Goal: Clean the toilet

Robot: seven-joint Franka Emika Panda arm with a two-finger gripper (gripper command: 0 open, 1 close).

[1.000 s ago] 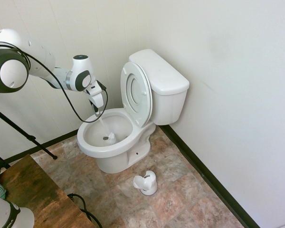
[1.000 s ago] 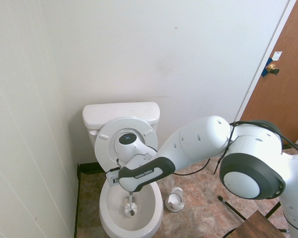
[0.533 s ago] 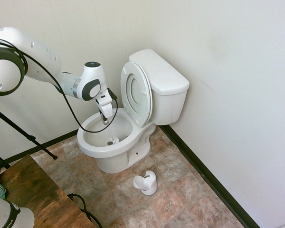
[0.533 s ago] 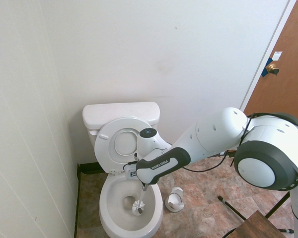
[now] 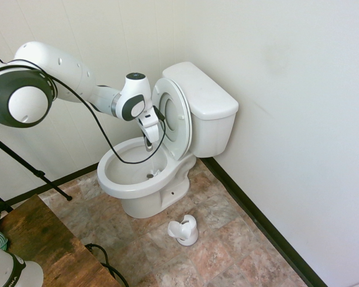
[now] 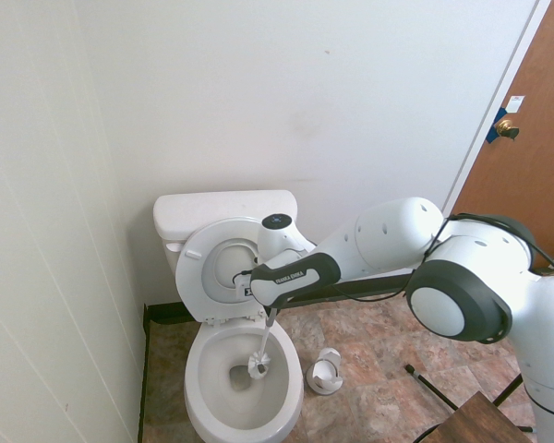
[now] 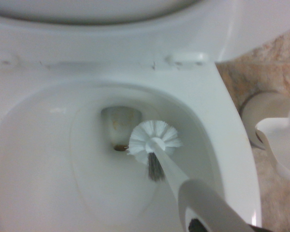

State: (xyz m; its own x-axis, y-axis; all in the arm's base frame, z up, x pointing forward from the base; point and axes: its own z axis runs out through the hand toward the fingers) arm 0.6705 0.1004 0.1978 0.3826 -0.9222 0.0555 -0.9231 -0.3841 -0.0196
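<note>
The white toilet [image 5: 127, 186] stands in the corner with its seat and lid [image 5: 172, 116] raised against the tank [image 5: 206, 98]. My gripper [image 5: 148, 142] hangs over the back of the bowl, just in front of the raised seat, and is shut on the handle of a white toilet brush [image 6: 267, 337]. The brush slants down into the bowl, and its bristle head [image 6: 258, 367] rests near the drain hole, on the side toward the floor holder. In the wrist view the brush head [image 7: 153, 140] sits right beside the drain [image 7: 119, 122].
The small white brush holder [image 5: 184, 230] stands on the tiled floor beside the toilet base. A wooden table corner [image 5: 42, 239] is near the arm's base. Walls close in behind and beside the toilet, and a brown door [image 6: 526, 157] is off to one side.
My arm has swung from the front of the bowl toward the raised seat and tank. The brush head has swept across the bowl bottom to the drain's side.
</note>
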